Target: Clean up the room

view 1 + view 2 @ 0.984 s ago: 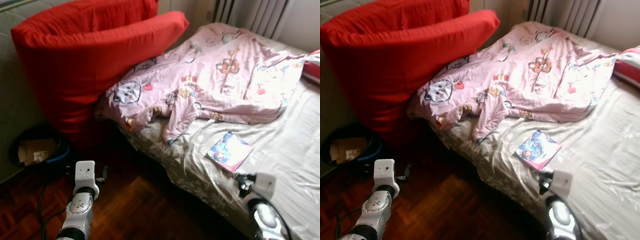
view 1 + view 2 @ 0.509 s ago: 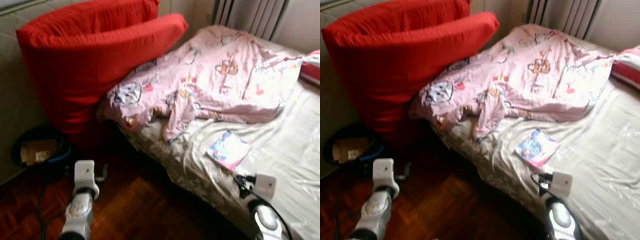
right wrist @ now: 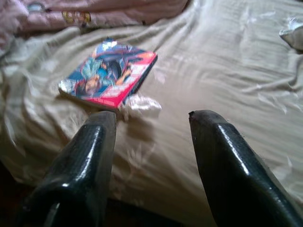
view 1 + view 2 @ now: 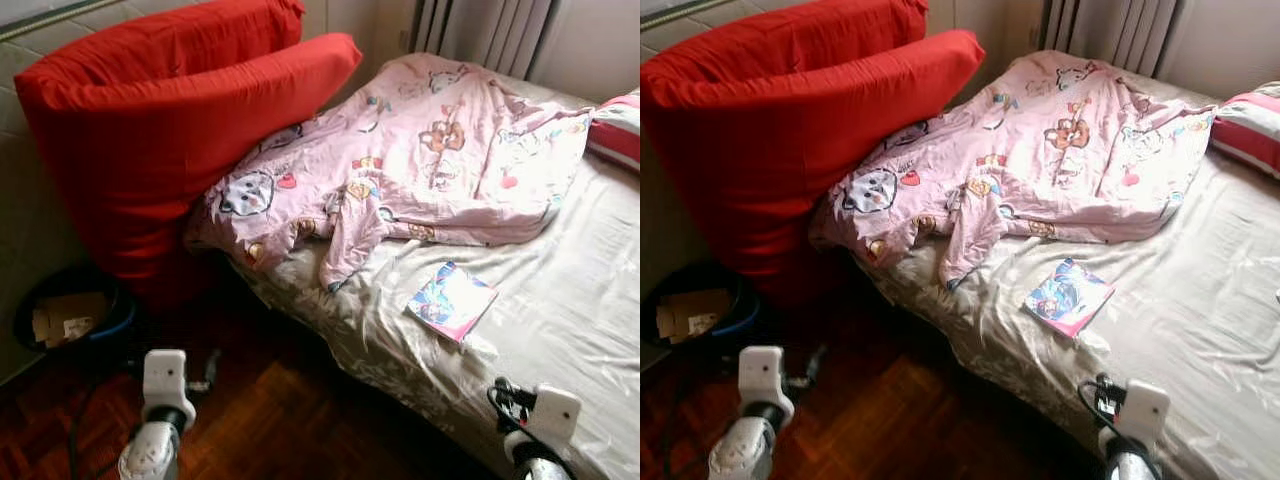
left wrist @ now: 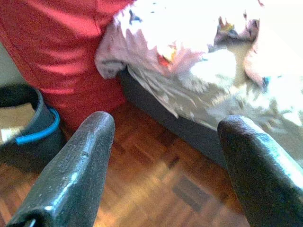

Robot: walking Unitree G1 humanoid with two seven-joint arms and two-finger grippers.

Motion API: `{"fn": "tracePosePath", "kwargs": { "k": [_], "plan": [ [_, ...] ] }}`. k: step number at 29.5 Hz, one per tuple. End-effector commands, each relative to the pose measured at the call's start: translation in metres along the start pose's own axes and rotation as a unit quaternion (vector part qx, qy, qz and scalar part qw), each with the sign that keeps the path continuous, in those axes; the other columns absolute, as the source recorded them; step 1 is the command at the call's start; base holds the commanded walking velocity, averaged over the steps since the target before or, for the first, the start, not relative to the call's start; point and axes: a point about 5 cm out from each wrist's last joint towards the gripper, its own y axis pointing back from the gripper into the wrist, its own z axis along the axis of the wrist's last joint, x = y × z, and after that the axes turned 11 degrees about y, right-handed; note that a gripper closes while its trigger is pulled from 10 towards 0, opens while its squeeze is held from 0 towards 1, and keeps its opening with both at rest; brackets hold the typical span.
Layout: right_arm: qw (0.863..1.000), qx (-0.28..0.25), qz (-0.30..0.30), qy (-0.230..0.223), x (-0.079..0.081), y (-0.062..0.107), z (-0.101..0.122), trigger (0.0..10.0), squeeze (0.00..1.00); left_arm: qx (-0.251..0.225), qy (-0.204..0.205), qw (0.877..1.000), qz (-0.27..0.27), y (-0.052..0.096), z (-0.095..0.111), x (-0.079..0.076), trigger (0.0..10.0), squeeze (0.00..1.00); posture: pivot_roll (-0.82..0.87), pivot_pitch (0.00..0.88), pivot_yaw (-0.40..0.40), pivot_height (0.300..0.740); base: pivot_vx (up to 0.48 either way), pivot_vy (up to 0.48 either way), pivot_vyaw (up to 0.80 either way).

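So you're basically at the start here, nothing looks tidied yet. The bed [image 4: 590, 300] has a pink cartoon-print duvet [image 4: 420, 160] lying crumpled across its upper half, and a colourful book [image 4: 451, 300] sits on the bare sheet just below it, with a small crumpled white scrap [image 3: 139, 103] touching its near corner. Two big red cushions [image 4: 150, 130] lean at the head end, and a dark bin [image 4: 70, 310] with cardboard in it stands on the wooden floor [image 4: 290, 420] beside them. Your right claw [image 3: 151, 161] hovers over the bed edge near the book, fingers spread and holding nothing. The left claw [image 5: 165, 165] hangs over the floor, also spread wide and empty. I'd guess the book and scrap go first, then the duvet.
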Motion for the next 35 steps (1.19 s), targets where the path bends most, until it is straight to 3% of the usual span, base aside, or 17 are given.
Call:
{"fn": "tracePosePath", "kwargs": {
  "k": [1, 6, 12, 24, 31, 35],
  "plan": [
    [1.0, 0.0, 0.005, 0.001, 0.002, 0.0, 0.001, 10.0, 0.0, 0.0, 0.006, 1.0, 0.006, 0.003, -0.001, 0.003, 10.0, 0.0, -0.01, 0.084, 0.009, 0.74, 0.266, 0.0, 0.0],
    [1.0, 0.001, 0.012, -0.002, 0.005, -0.004, 0.004, 10.0, 0.0, -0.002, 0.007, 1.0, 0.006, 0.003, 0.0, 0.004, 10.0, 0.0, 0.0, 0.074, 0.001, 0.74, 0.274, 0.0, 0.0],
    [1.0, 0.003, 0.026, -0.003, 0.01, -0.007, 0.006, 10.0, 0.0, -0.001, 0.008, 1.0, 0.009, 0.005, 0.001, 0.006, 10.0, 0.0, 0.01, 0.056, 0.001, 0.74, 0.277, 0.0, -0.73],
    [1.0, 0.01, 0.026, -0.01, 0.019, -0.007, 0.005, 10.0, 0.0, 0.001, -0.002, 1.0, 0.0, 0.0, 0.007, 0.011, 10.0, 0.0, 0.0, 0.011, 0.04, 0.74, 0.285, 0.0, 0.0],
    [1.0, 0.013, 0.021, -0.015, 0.019, -0.008, 0.005, 10.0, 0.0, -0.001, -0.002, 1.0, -0.005, -0.006, 0.012, 0.008, 10.0, 0.0, 0.0, 0.043, 0.041, 0.74, 0.288, 0.0, 0.0],
    [1.0, 0.017, 0.019, -0.017, 0.018, -0.009, 0.006, 10.0, 0.0, -0.003, 0.002, 1.0, -0.002, -0.007, 0.013, 0.007, 10.0, 0.0, 0.01, 0.066, 0.035, 0.74, 0.141, 0.0, -0.72]
  ]
}}
